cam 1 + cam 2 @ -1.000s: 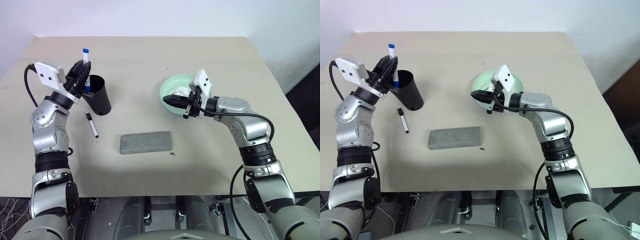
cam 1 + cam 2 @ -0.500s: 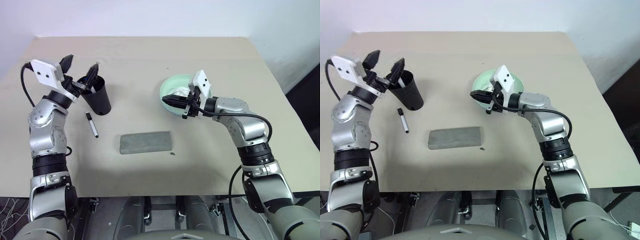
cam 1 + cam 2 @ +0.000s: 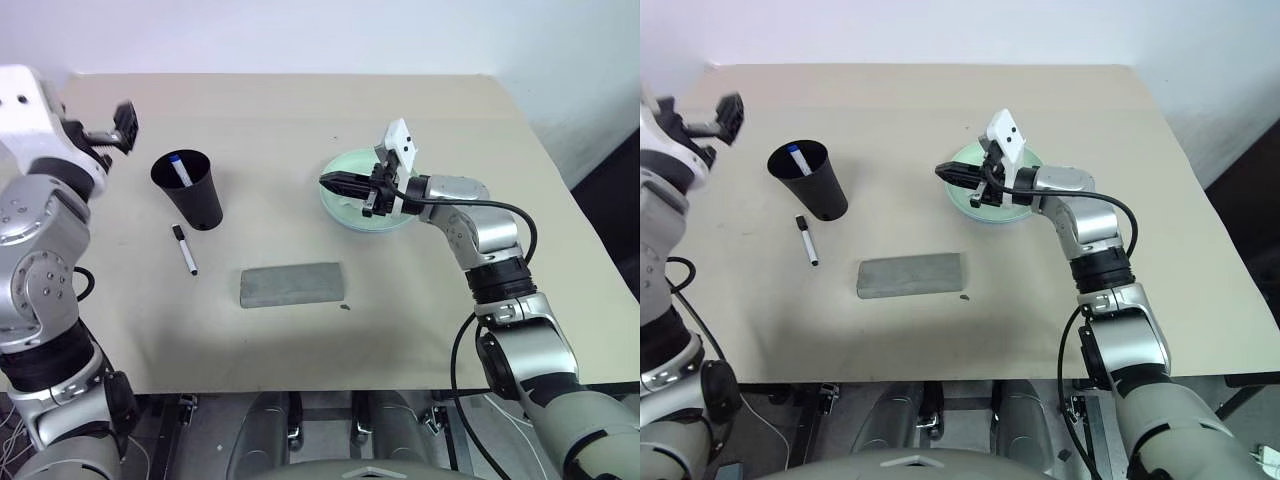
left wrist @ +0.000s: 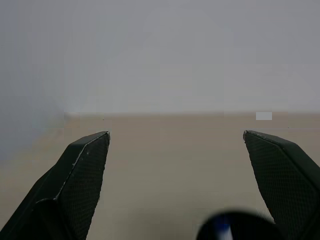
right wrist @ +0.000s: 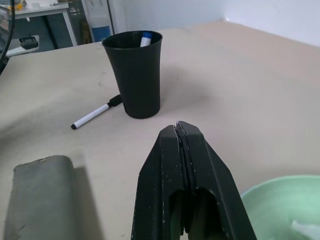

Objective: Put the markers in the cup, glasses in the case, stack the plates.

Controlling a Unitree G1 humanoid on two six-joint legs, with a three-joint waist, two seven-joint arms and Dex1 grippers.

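Matt black plastic cup [image 3: 189, 188]; smooth beige table [image 3: 300, 110]

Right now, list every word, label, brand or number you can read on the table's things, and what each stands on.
None can be read.
black cup: plain, no print.
grey case: no marking.
marker on the table: any print on its barrel is too small to read.
green plate: plain.
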